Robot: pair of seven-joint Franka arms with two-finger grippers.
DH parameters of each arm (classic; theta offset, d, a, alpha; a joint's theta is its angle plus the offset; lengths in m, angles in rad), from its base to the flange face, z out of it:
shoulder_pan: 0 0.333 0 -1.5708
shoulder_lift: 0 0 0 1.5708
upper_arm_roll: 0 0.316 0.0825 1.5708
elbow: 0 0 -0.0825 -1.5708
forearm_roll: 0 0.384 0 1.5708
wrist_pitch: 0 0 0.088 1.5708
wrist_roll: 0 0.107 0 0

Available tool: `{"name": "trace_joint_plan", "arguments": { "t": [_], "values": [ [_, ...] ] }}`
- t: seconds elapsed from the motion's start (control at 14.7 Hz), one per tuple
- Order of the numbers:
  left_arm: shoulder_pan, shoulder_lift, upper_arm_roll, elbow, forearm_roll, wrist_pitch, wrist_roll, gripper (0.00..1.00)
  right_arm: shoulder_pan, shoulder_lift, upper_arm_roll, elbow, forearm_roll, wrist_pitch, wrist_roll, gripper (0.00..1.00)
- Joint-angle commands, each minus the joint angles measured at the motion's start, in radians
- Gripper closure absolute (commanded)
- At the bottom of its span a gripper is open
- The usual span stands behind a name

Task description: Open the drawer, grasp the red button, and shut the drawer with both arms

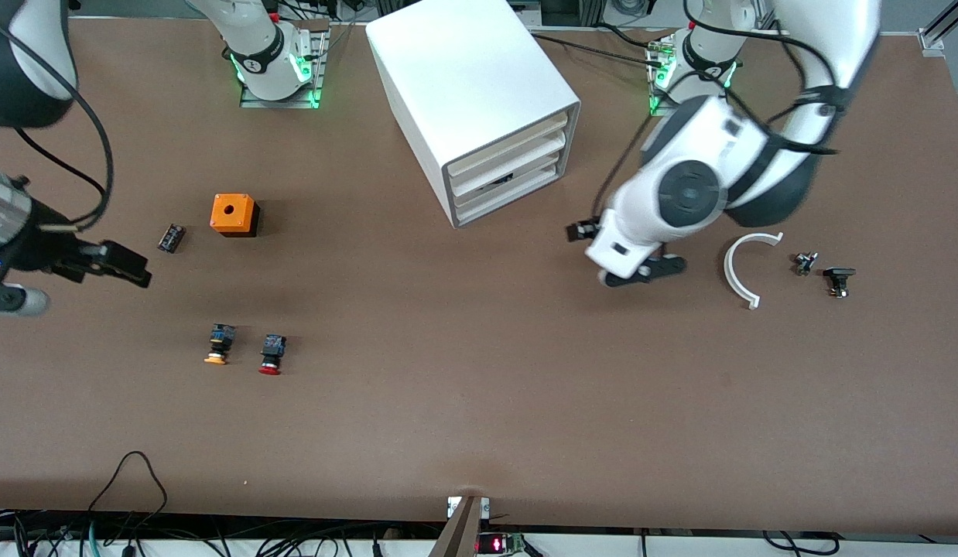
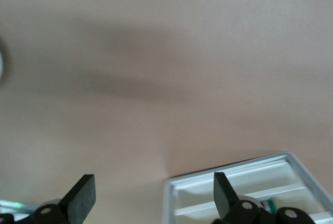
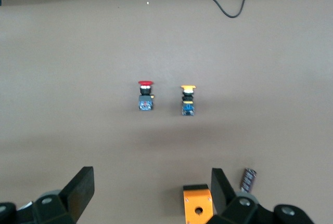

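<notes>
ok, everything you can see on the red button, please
The button is small, with a red mushroom cap and a black-and-blue body, plastic by the look of it. It lies on its side on the bare brown table, cap pointing toward the front camera. It sits right beside the similar orange-yellow-capped button, with a gap between them, and nearer to the front camera than the orange box. Nothing touches it but the table; neither gripper is at it.

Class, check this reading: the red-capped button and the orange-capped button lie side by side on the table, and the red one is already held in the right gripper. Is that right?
Not quite. The red-capped button does lie beside the orange-capped button on the table, but nothing holds it. The right gripper is open and empty, up over the table toward the right arm's end. The front view and the right wrist view both show this.
</notes>
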Motion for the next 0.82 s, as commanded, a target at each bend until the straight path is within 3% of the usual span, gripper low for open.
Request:
{"name": "trace_joint_plan", "arguments": {
  "t": [0.0, 0.14, 0.48, 0.61, 0.75],
  "values": [
    [0.033, -0.118, 0.029, -0.009, 0.012, -0.048, 0.21, 0.0, -0.013, -0.125, 0.019, -0.127, -0.045, -0.001, 0.023, 0.01],
    [0.008, -0.18, 0.13, -0.017, -0.006, -0.051, 0.368, 0.0, -0.005, -0.185, 0.019, -0.173, -0.048, -0.001, 0.026, 0.01],
    [-0.16, -0.32, 0.531, -0.085, -0.135, -0.037, 0.702, 0.0, 0.004, -0.282, 0.019, -0.276, -0.042, 0.029, 0.029, 0.01],
    [-0.194, -0.375, 0.623, -0.116, -0.167, -0.029, 0.756, 0.0, 0.004, -0.308, 0.019, -0.296, -0.042, 0.029, 0.027, 0.01],
    [-0.193, -0.46, 0.648, -0.202, -0.163, 0.056, 0.796, 0.0, 0.004, -0.337, 0.019, -0.321, -0.042, 0.029, 0.027, 0.01]
  ]
}}
